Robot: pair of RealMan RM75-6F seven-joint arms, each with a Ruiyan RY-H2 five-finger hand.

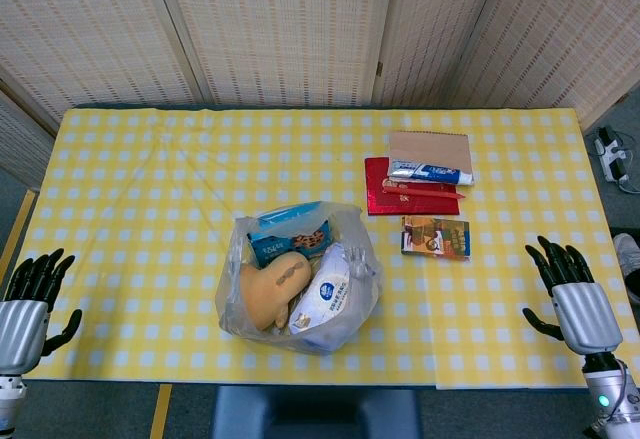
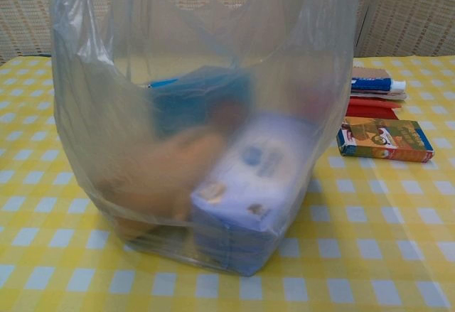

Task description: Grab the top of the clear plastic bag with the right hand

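Note:
A clear plastic bag [image 1: 300,279] stands open-topped near the front middle of the yellow checked table [image 1: 150,189]. It holds a blue snack packet, a tan bread-like item and a white-and-blue pack. In the chest view the bag [image 2: 206,113] fills most of the frame, its rim reaching the top edge. My right hand [image 1: 572,294] hovers at the table's front right edge, fingers spread, well to the right of the bag and holding nothing. My left hand [image 1: 30,304] sits off the front left corner, fingers apart and empty. Neither hand appears in the chest view.
Behind and right of the bag lie a red booklet [image 1: 405,191], a brown envelope [image 1: 430,149], a toothpaste tube [image 1: 430,171] and a small orange box [image 1: 435,237]. The same box [image 2: 384,140] shows in the chest view. Woven screens stand behind the table.

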